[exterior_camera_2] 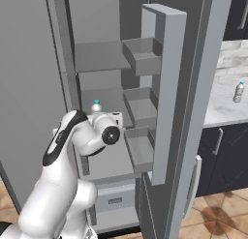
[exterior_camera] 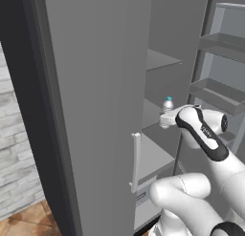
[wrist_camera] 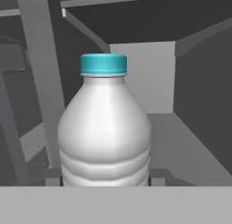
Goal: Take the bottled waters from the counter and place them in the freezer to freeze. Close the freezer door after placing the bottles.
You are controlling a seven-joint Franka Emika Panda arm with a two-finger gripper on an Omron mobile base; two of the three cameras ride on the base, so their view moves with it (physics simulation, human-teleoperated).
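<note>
the first bottle (wrist_camera: 105, 128) is standing upright between the jaws of the gripper (wrist_camera: 105, 180), which is pinching its lower body, inside the open freezer (exterior_camera_2: 104, 59) over a grey shelf (wrist_camera: 190, 150). it should be lowered level until its base is resting flat before letting go. the second bottle (exterior_camera_2: 238, 92) is waiting on the tabletop (exterior_camera_2: 223, 107).

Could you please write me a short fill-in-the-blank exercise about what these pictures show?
1. The bottle between the gripper fingers has a ____ cap.
2. The gripper reaches into the freezer, whose door stands ____.
3. A second bottle stands on the ____.
4. That second bottle stands ____, not lying down.

Missing words: teal; open; counter; upright
</note>
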